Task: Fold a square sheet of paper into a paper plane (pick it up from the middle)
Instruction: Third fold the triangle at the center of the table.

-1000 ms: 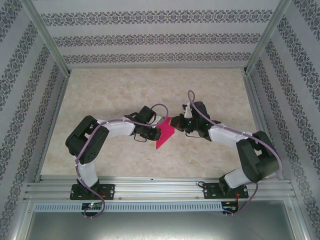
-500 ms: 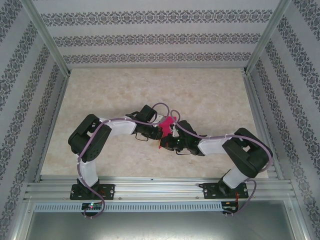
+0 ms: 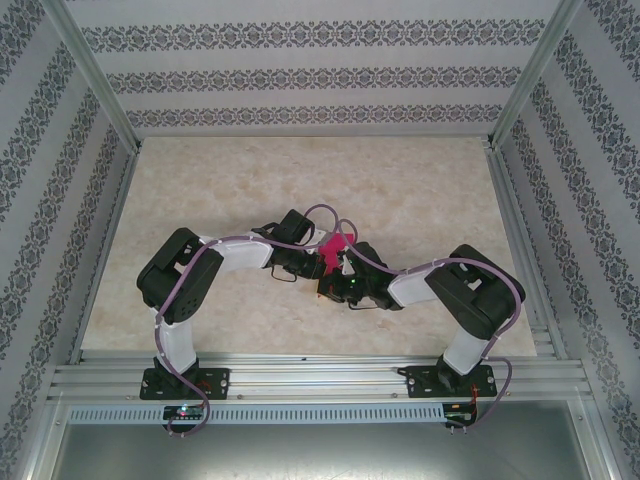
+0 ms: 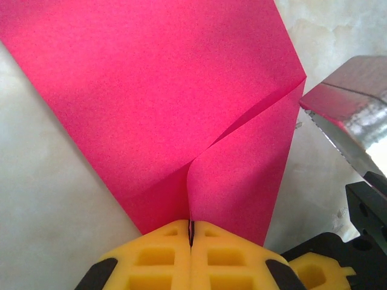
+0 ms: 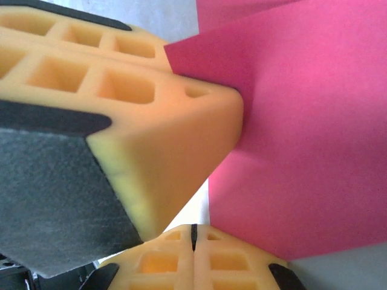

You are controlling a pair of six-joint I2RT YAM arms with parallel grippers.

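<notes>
Counter [image 3: 200, 180]: beige marbled finish, rectangular, surface unmarked at 10 and 2 o'clock. Back wall [image 3: 320, 75] at 12 o'clock: pale wallpaper with horizontal bands of dark floral pattern. Left wall [image 3: 40, 200] at 9 o'clock and right wall [image 3: 600, 200] at 3 o'clock carry the same paper, the bands running obliquely. Two metal frame posts, left post [image 3: 95, 75] and right post [image 3: 535, 70], rise from the far counter corners at 11 and 1 o'clock. Aluminium rail [image 3: 310, 378] spans the near edge at 6 o'clock. Slotted strip [image 3: 320, 413] lies just below it, with a grey panel [image 3: 320, 455] beneath.
</notes>
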